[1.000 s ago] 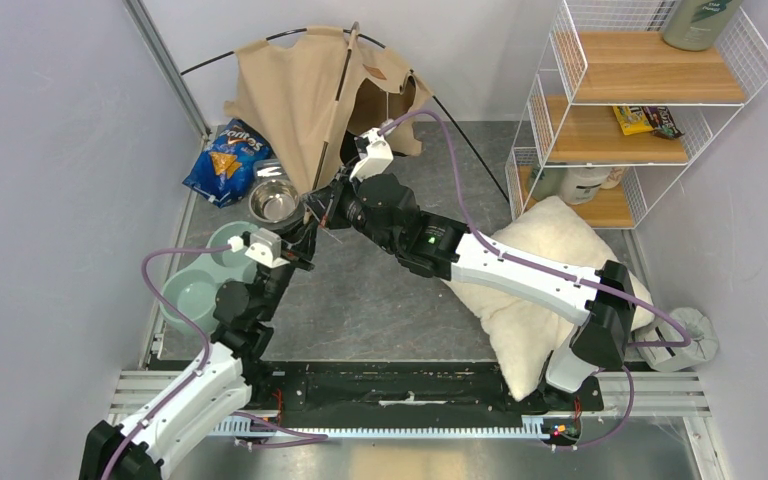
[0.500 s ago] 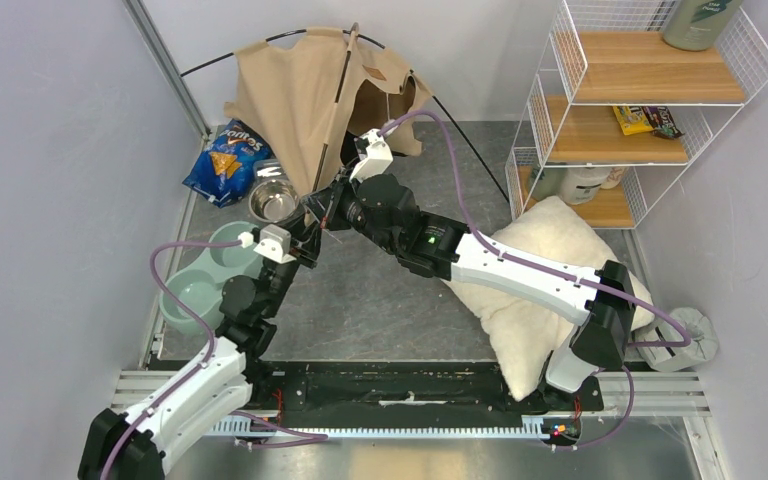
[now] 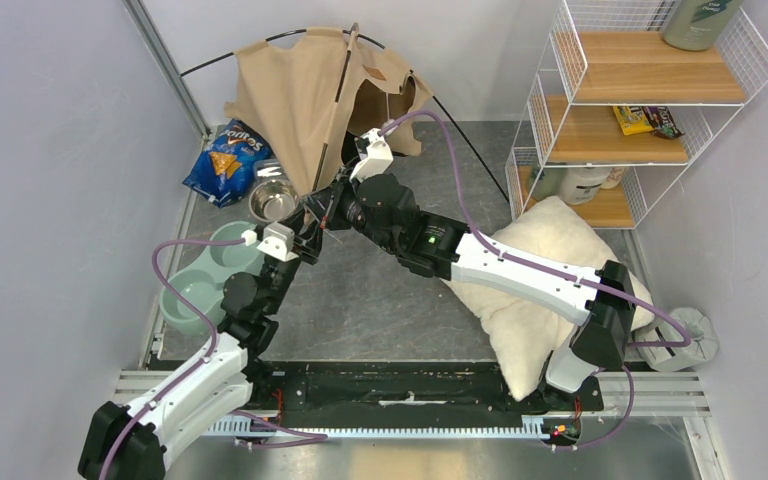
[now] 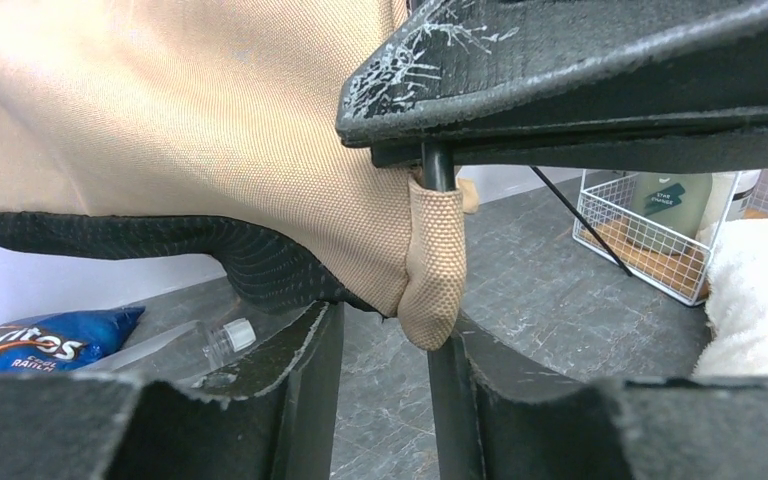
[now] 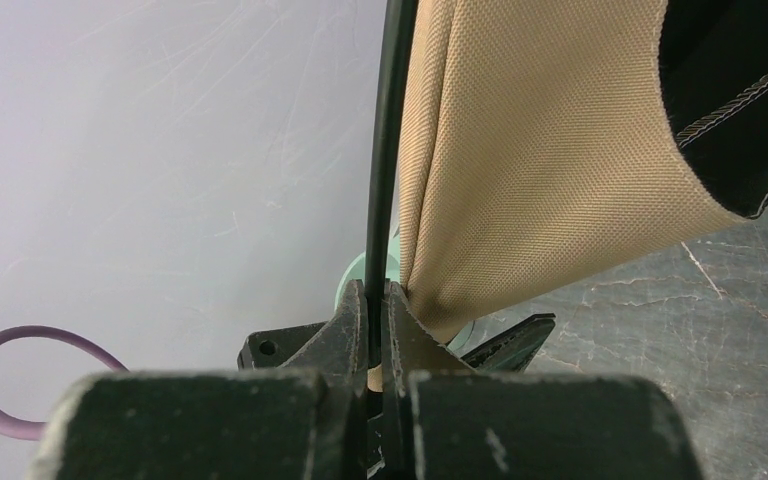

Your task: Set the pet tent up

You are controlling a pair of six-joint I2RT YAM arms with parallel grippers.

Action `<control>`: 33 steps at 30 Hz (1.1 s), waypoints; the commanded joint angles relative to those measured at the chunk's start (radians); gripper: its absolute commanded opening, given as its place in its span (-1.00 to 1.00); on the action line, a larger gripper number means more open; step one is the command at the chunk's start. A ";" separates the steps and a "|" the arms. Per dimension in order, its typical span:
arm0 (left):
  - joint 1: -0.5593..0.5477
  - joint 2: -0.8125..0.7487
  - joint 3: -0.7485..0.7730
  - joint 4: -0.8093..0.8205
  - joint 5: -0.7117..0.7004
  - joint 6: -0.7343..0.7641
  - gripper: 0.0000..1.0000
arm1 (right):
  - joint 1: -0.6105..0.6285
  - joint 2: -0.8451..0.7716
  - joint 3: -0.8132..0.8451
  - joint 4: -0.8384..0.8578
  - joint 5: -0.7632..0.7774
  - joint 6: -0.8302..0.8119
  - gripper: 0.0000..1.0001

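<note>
grey bench [image 3: 380, 300], pet tent [image 3: 295, 95] half-raised far left; right fingers [image 5: 355, 320] pinch its black pole [image 5: 388, 150] steady, likely so the spread left fingers [image 4: 305, 345] can work the corner pocket [image 4: 435, 250] on.
</note>
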 commanded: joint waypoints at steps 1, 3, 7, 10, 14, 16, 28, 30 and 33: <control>-0.001 -0.013 0.037 0.073 -0.035 0.039 -0.14 | 0.004 -0.019 0.053 0.041 -0.018 0.017 -1.00; -0.001 -0.015 0.038 0.072 -0.040 0.038 -0.13 | 0.004 -0.019 0.052 0.040 -0.017 0.020 -1.00; -0.001 -0.024 0.032 0.068 -0.062 0.039 -0.17 | 0.004 -0.021 0.051 0.042 -0.019 0.020 -1.00; -0.001 -0.053 0.012 0.044 -0.068 0.035 -0.17 | 0.004 -0.026 0.052 0.044 -0.021 0.021 -1.00; -0.001 -0.096 -0.012 0.014 -0.075 0.039 -0.15 | 0.004 -0.034 0.049 0.048 -0.021 0.021 -1.00; -0.001 -0.100 -0.013 0.012 -0.076 0.043 -0.14 | 0.004 -0.032 0.048 0.048 -0.026 0.022 -1.00; -0.002 -0.059 0.023 0.034 -0.041 0.063 -0.91 | 0.004 -0.027 0.047 0.043 -0.021 0.023 -1.00; -0.001 -0.068 0.024 0.027 -0.033 0.060 -0.96 | 0.004 -0.025 0.048 0.042 -0.012 0.016 -1.00; -0.001 -0.087 0.028 0.011 -0.015 0.052 -0.96 | 0.004 -0.019 0.048 0.049 0.013 -0.006 -1.00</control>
